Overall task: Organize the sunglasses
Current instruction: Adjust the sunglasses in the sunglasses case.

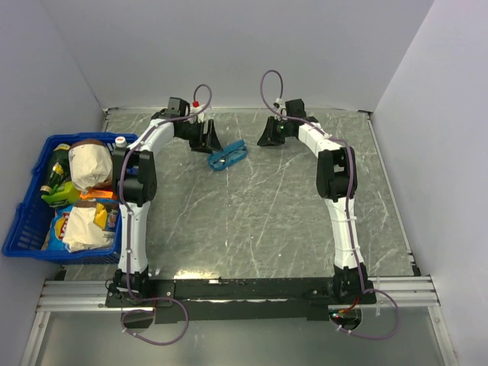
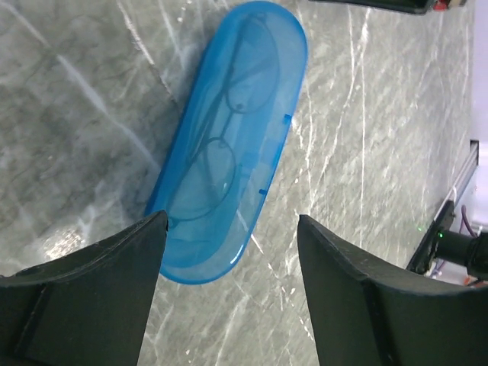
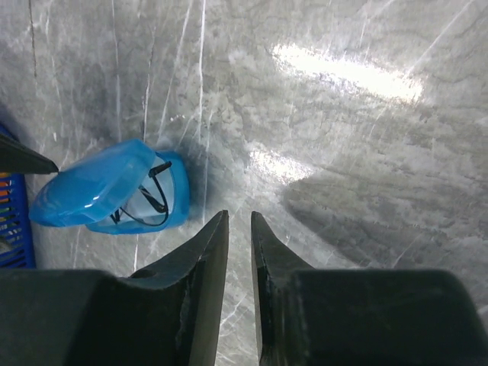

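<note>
Sunglasses (image 2: pixel 221 145) inside the blue translucent clamshell case (image 2: pixel 263 91): thin black wire frame and round lenses visible through the lid. Lies with the case on the grey marble-patterned table (image 1: pixel 252 221), toward the far edge, between the two grippers. In the right wrist view, lid ajar, with one slim arm of the frame poking out at the gap.

Left gripper (image 2: pixel 230 229) spread wide, just beside the case in the top view. From the wrist, one end of the case shows between the fingers (image 2: pixel 99 297). Grips nothing; contact with the case impossible to tell.

Right gripper (image 3: pixel 238 219) narrowed to a slim slit, empty. Hangs over bare table, apart from the case, which sits off to one side in its wrist view.

Blue plastic basket (image 1: pixel 15 229) at the left edge of the table, packed with groceries, among them a yellow snack bag (image 1: pixel 65 223) and a dark bottle (image 1: pixel 57 164). Stands well apart from the case.
</note>
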Controlling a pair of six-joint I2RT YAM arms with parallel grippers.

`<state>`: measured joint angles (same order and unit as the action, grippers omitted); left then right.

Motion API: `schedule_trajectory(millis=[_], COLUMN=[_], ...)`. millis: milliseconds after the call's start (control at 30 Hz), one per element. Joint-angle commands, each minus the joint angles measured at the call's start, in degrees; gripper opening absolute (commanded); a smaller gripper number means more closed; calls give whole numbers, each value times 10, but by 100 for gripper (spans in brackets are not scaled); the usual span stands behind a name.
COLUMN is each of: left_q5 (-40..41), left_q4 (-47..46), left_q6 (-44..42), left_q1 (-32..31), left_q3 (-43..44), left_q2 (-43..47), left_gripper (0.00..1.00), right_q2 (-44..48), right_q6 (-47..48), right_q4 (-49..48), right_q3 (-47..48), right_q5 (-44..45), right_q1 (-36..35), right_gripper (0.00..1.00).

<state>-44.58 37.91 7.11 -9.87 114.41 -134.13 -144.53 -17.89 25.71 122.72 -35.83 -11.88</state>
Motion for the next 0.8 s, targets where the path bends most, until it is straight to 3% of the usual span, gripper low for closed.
schedule_trajectory(millis=[0,300,467,767], left_q5=[-37,-42,-40,-49], left_q4=[27,61,55,71], left_q6=[-23,-42,-30,-21], left_q1=[-3,-15,-16,-16], left_q3=[31,63,81,115], left_q2=[-16,-46,-54,-83], left_gripper=[74,75,88,79], right_q2=[-13,-25,-28,-32], right_q6=[-21,-47,-49,-50], right_q4=[-29,-53,-57,-52], right_q3=[28,45,47,52], right_q5=[7,13,2,0], right_q1=[-4,-30,-34,-39], right_gripper=[27,31,31,31])
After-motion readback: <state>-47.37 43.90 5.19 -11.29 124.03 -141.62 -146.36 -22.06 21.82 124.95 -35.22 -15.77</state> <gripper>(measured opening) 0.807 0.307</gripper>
